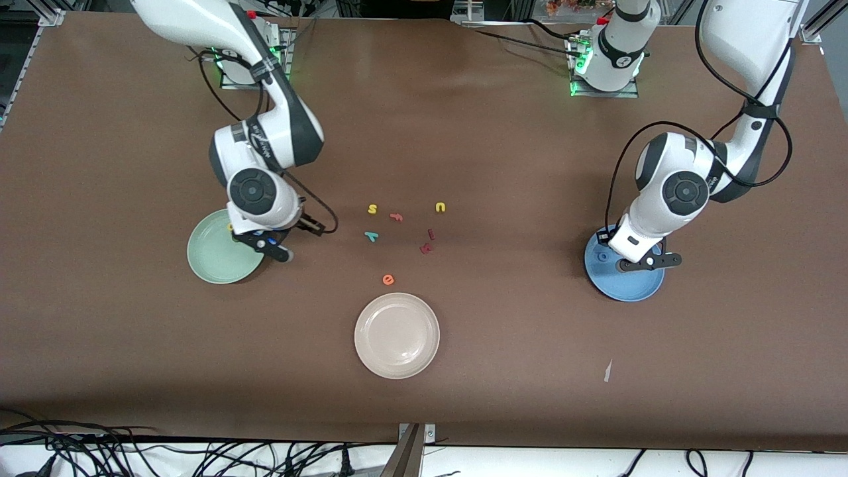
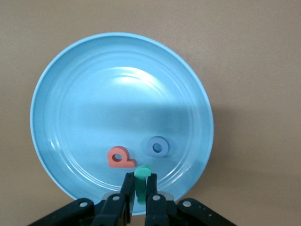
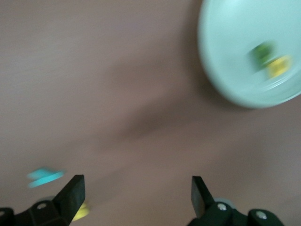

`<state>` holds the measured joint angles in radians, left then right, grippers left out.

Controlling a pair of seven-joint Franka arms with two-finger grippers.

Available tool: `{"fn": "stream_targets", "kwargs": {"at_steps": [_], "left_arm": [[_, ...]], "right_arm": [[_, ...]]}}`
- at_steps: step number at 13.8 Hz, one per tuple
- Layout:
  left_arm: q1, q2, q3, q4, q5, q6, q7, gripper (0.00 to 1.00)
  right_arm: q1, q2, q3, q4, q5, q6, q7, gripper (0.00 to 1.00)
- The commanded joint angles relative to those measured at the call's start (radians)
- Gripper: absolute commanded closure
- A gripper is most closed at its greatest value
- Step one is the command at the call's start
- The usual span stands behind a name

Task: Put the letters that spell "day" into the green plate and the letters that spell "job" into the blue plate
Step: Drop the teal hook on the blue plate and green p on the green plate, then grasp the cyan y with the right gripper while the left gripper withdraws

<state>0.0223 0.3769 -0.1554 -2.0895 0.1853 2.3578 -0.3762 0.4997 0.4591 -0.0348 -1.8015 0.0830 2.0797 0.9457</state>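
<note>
1. Left wrist view is showing the left pincer (image 2: 139, 188) pinching the teal hooked foam "j" (image 2: 142, 178) over the mid-blue round plate (image 2: 61, 84); the pink-red foam "b" (image 2: 120, 157) and blue foam ring "o" (image 2: 157, 147) are already lying inside.
2. It should be releasing low, clear of both letters.
3. The right pincer (image 3: 136, 195), spread wide and empty, is hanging over the brown surface (image 1: 530, 364) beside the pale mint-green plate (image 1: 205, 262); the teal forked "y" (image 1: 371, 236) is waiting.

open tabletop around the teal y (image 1: 371, 236), yellow s (image 1: 372, 209) and red letter (image 1: 396, 216) just beside it
</note>
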Motion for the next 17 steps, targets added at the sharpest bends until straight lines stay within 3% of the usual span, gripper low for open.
{"fn": "stream_targets", "kwargs": {"at_steps": [1,2,7,9,11,17], "left_arm": [[0.036,0.013,-0.01,0.034,0.019,0.0,0.054,0.18],[0.037,0.013,-0.01,0.039,0.019,-0.009,0.077,0.0],[0.051,0.002,-0.01,0.066,0.019,-0.067,0.079,0.0],[0.051,-0.004,-0.009,0.109,0.019,-0.165,0.085,0.0],[0.051,-0.006,-0.01,0.164,0.019,-0.28,0.088,0.0],[0.056,-0.033,-0.006,0.253,0.003,-0.455,0.132,0.0]], "right_arm": [[0.055,0.073,0.035,0.027,0.064,0.158,0.16,0.0],[0.078,0.091,0.035,0.028,0.064,0.192,0.183,0.0],[0.117,0.176,0.033,0.028,0.048,0.333,0.206,0.01],[0.115,0.194,0.032,0.031,-0.02,0.362,0.208,0.05],[0.115,0.202,0.032,0.031,-0.025,0.369,0.208,0.08],[0.119,0.214,0.033,0.028,-0.025,0.369,0.211,0.2]]}}
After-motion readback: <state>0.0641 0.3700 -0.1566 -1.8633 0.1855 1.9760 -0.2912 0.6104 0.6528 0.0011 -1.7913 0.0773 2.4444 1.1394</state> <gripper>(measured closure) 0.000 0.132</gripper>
